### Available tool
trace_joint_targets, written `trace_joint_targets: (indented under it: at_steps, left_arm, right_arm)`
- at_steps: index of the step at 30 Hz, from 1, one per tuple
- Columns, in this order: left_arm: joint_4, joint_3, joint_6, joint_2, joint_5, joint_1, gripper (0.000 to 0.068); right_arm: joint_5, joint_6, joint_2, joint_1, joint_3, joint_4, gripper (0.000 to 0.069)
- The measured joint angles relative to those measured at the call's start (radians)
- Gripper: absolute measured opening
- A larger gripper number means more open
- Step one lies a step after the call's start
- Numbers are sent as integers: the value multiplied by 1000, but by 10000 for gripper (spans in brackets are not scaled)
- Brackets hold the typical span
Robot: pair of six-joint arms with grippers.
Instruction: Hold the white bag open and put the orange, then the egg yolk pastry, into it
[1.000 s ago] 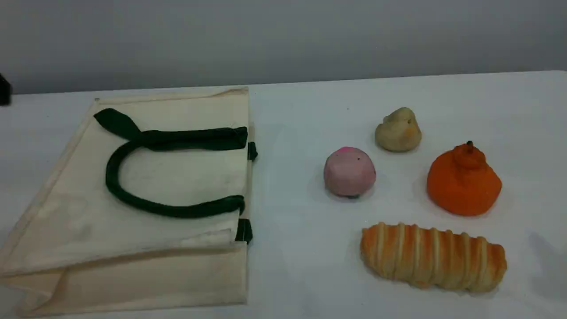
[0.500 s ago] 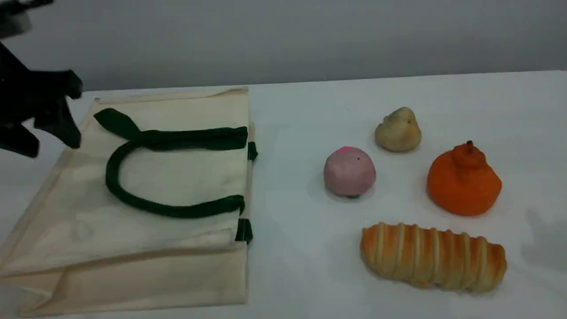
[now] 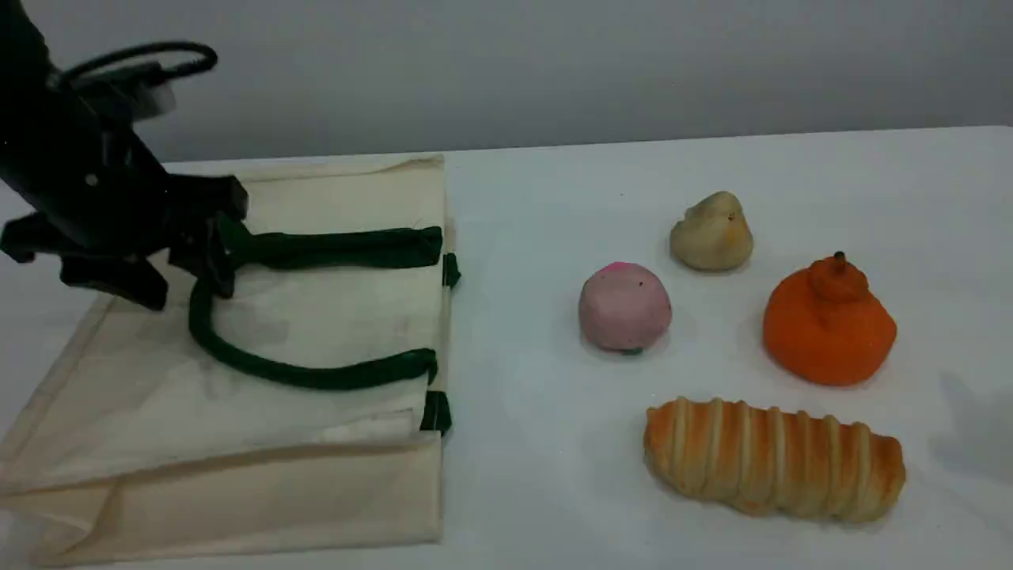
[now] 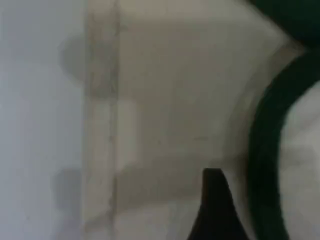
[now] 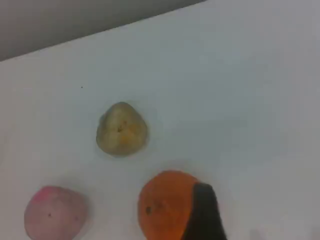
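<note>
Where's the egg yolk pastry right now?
In the scene view the pastry sits on the table's right half, nearest the front, in front of the pink ball and the orange.

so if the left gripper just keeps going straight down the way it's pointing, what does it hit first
Most likely the white bag. The left gripper hangs open above the bag's far left part, and its wrist view shows cream canvas straight ahead, with the dark green handle just to one side. Height is unclear, so it could clip the handle first.
</note>
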Motion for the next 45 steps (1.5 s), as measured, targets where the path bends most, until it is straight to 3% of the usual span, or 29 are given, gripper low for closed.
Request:
trace_joint_targets:
  at_steps: [16,18,24,29,32,40,45]
  left_arm:
    - [0,-56,3,173,-10,-20,414]
    - [-2,-56,5,173,-4,-20,365]
    - [-7,-60,24,171,21,-20,72]
    - [-5,-129,46,128,182,-20,70]
    - [-70,-195,120,57,236,-20,70]
    - [-330,-368,366,-178,450,-21,68]
    - [-420,-405,397,-296,564,-21,68]
  right_arm:
    - [-4,-2,1,0,0,0,475]
    - [-4,-2,1,0,0,0,475]
    - [-1,0,2,1,0,0,475]
    - [6,0,27,1,0,0,475]
    - [7,0,43,1,0,0,475]
    - [16,-2,72,31,0,2,475]
    - [-47,-2,76,124,0,3,475]
